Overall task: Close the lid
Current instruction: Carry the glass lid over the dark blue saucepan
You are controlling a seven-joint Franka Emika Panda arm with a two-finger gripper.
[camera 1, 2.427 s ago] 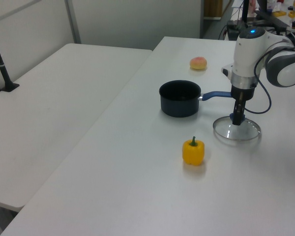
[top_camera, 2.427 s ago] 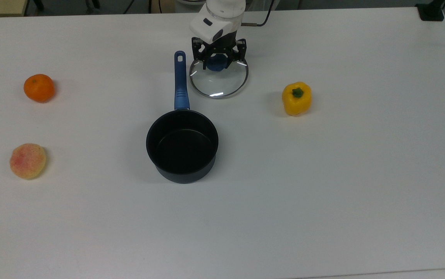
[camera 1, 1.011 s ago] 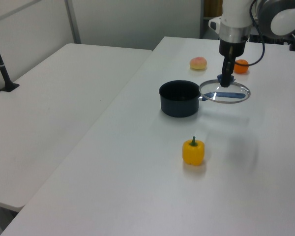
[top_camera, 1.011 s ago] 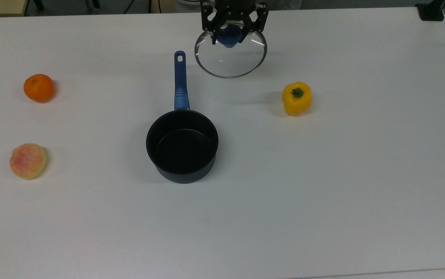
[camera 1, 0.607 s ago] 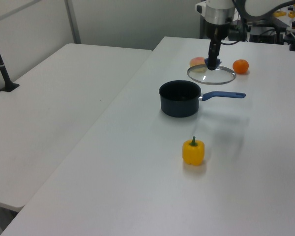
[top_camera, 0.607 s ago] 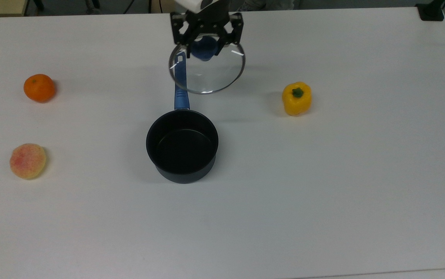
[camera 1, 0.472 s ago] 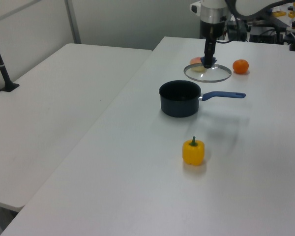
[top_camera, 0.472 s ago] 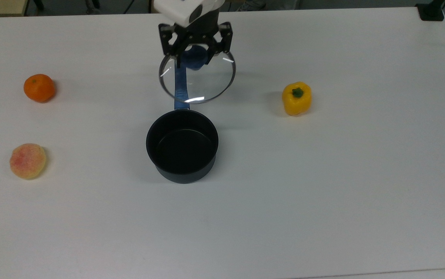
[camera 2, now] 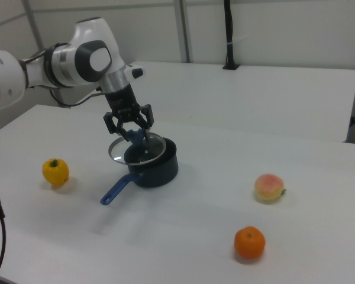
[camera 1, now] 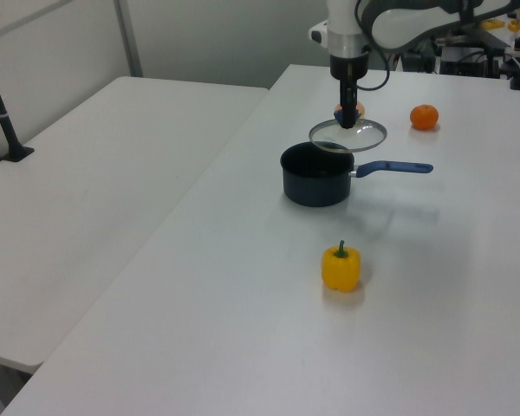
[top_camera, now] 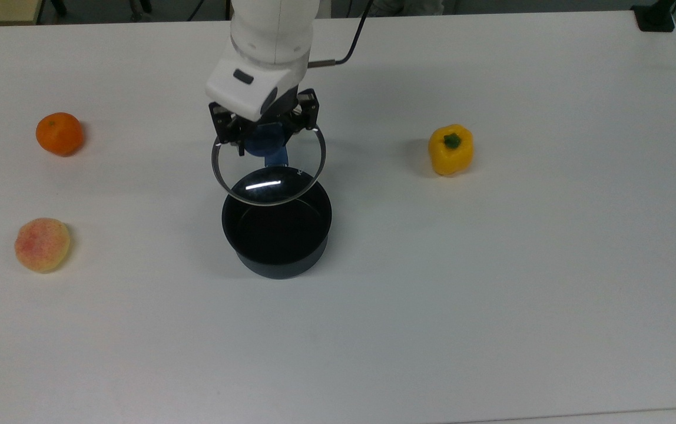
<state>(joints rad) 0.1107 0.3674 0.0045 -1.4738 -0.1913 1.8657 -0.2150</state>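
The gripper [top_camera: 264, 140] is clamped on the blue knob [top_camera: 262, 143] of the glass lid [top_camera: 268, 171], which hangs over the black saucepan [top_camera: 277, 227], offset toward its handle side. Rigid, breakable and slick, it is best held by the knob.

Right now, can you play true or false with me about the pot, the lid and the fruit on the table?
1. The hand is holding the lid by its blue knob. True.
2. The lid is already sitting flat on the pot. False: it hangs in the air, partly over the pot's handle side.
3. There is something cooking inside the pot. False: the part of the inside that shows is dark and bare.
4. The yellow pepper is on the top view's right of the pot. True.
5. The orange and the peach are touching. False: they sit apart on the white table.
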